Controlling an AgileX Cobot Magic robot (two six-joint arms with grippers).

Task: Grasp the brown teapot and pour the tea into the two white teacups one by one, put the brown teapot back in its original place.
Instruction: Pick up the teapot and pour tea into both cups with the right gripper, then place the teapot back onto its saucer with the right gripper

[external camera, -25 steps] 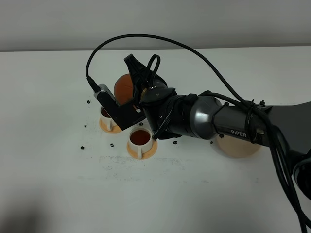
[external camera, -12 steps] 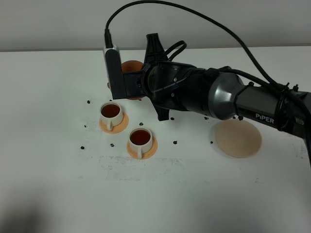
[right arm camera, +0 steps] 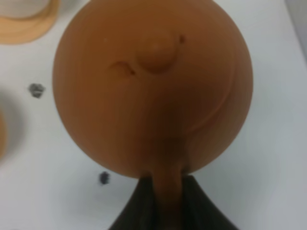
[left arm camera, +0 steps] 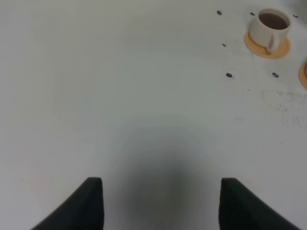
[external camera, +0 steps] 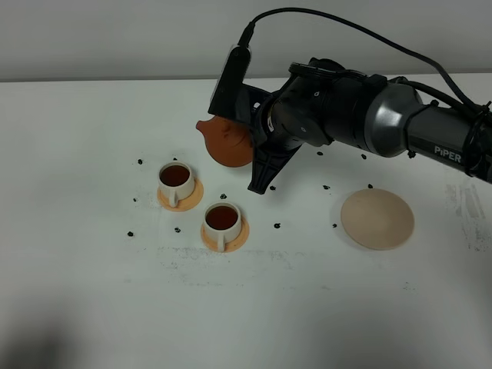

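Teapot lifted clear of the cups, now level.
Right gripper [right arm camera: 165,203] clamped on the teapot [external camera: 227,140] handle; it has swung to the right off the far cup [external camera: 176,180], which is uncovered again. Both cups hold tea; near cup [external camera: 222,222] unchanged. Coaster [external camera: 377,219] bare, well apart. Left gripper [left arm camera: 160,203] spread wide, holding nothing.

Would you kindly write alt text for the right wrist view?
Seen from above, the brown teapot fills the frame, its handle pinched in the right gripper. White table below, with an orange saucer edge at one corner.
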